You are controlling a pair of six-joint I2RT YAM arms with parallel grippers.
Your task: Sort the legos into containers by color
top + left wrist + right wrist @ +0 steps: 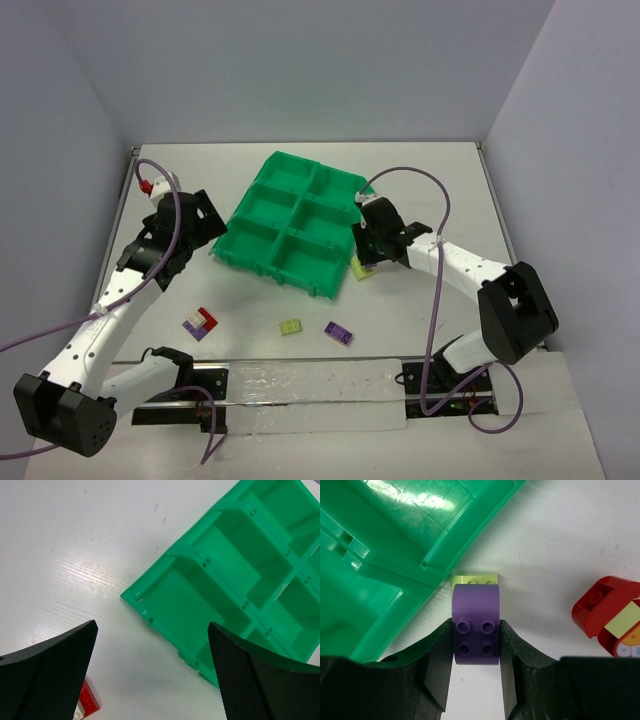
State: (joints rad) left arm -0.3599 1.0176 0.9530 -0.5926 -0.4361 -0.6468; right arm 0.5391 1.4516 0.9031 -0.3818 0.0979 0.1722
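A purple lego (475, 615) is squeezed tight between the right jaws. Just past it lies a yellow lego (474, 579), right beside the edge of the green tray (395, 545). A red lego (600, 610) rests on the white surface (560, 545), to the right of these jaws. The left jaws are wide apart and hold nothing, with a tray corner ahead of them.

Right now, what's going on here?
The right gripper is shut on a purple brick on the table, just beside the green tray, with a yellow brick against it. The left gripper hangs open by the tray's left corner, holding nothing. The tray's compartments look empty, and other loose bricks lie nearer the front.
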